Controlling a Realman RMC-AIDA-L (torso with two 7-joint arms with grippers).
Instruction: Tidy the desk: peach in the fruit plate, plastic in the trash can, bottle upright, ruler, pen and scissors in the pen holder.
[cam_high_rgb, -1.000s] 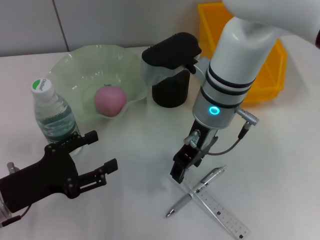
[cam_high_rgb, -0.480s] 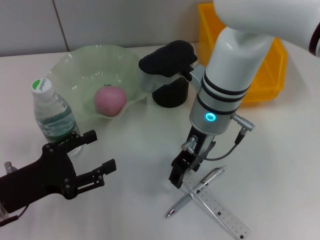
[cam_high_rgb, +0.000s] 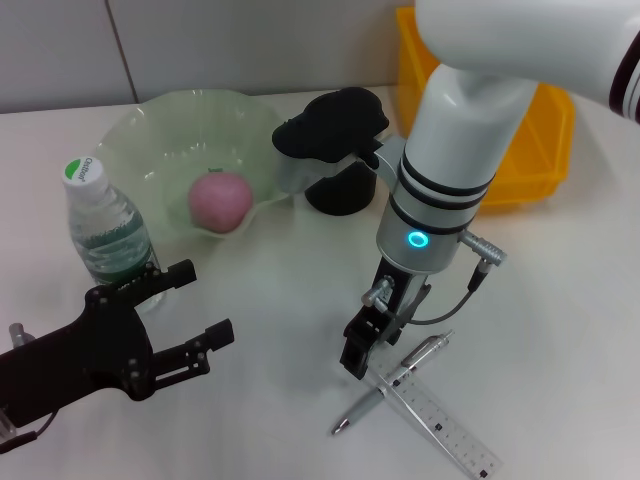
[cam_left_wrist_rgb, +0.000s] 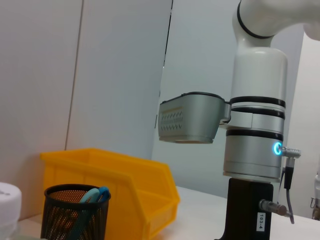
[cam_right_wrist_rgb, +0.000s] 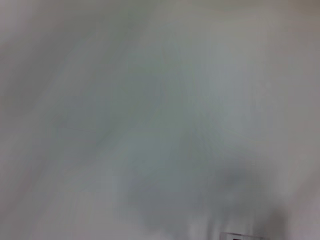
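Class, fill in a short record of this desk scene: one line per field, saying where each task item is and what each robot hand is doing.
peach: in the fruit plate
bottle: upright, beside the plate
scissors: in the pen holder
pen: flat on the desk, crossing the ruler
trash can: behind the right arm
right hand: low at the ruler's end
left hand: open, near the bottle

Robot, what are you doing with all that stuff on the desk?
Tidying up. The right gripper hangs low at the end of the ruler, which lies crossed with the pen. The peach sits in the fruit plate, the bottle stands upright, and the left gripper waits open nearby.
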